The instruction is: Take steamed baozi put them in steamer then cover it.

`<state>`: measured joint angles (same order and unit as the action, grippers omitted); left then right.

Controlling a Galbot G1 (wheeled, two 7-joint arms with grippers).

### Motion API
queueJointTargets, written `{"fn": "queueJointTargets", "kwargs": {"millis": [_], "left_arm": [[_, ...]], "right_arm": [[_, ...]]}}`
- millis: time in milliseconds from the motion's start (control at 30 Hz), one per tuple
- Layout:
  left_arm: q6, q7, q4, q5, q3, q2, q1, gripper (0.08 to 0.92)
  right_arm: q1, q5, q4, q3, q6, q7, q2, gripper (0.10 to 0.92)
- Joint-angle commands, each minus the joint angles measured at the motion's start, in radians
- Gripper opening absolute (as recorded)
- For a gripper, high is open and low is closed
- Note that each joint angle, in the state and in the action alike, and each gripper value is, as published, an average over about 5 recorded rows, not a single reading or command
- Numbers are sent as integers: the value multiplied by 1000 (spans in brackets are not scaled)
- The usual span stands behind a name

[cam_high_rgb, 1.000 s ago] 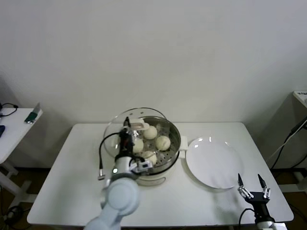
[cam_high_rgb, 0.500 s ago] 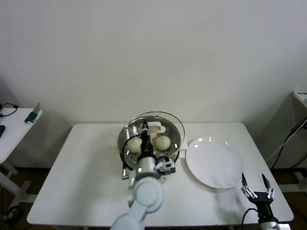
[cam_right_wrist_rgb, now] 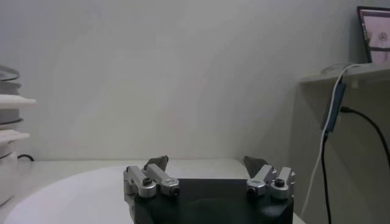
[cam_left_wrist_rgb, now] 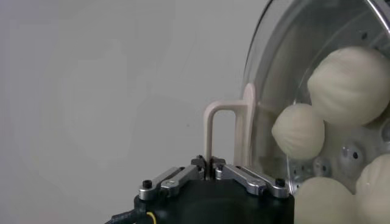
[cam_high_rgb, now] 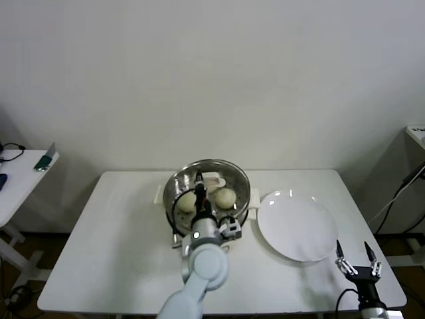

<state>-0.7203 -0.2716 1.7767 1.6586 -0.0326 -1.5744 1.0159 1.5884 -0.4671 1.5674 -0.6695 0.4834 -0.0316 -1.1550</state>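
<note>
Left gripper [cam_left_wrist_rgb: 212,170] clamped on the white handle [cam_left_wrist_rgb: 226,131] of the glass lid [cam_high_rgb: 211,178], now over the steamer [cam_high_rgb: 169,197] and baozi [cam_high_rgb: 226,197]; rigid, slick, breakable, hold handle only; right gripper [cam_high_rgb: 357,260] open, 5 o'clock of the plate [cam_high_rgb: 295,226].

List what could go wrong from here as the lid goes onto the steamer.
1. The left gripper pinches only the thin white handle of the cover; the glass lid might twist or slip in that narrow grip.
2. The cover sits over the steamer, but whether its rim is seated all round cannot be told; released askew, it could slide off.
3. The baozi are tall domes; the lid may press on them.
The right gripper waits open near the table's edge.
</note>
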Motion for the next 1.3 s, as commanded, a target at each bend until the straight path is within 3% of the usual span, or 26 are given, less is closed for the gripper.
{"fn": "queueJointTargets", "kwargs": {"millis": [33,600,800,1067,1167,1300], "left_arm": [[4,21,-37,15,13,-8,4,142],[27,23,-22,20,14,11,32,158],[22,-4,73,-44,-8,57,55,311],[-13,-15,296,-323,-37,179,104,554],[-10,16,373,-450,-18,225,124,632],[73,156,440,-715,75,287,174,753]], "right_arm": [[-1,-3,-2,0,3,2,-2,823],[-2,2,-1,-2,11,12,-12,823],[4,-20,21,5,-24,37,-11,823],[22,-44,43,21,-94,55,7,823],[21,-36,44,24,-103,55,6,823],[17,-22,42,27,-90,54,3,823]]}}
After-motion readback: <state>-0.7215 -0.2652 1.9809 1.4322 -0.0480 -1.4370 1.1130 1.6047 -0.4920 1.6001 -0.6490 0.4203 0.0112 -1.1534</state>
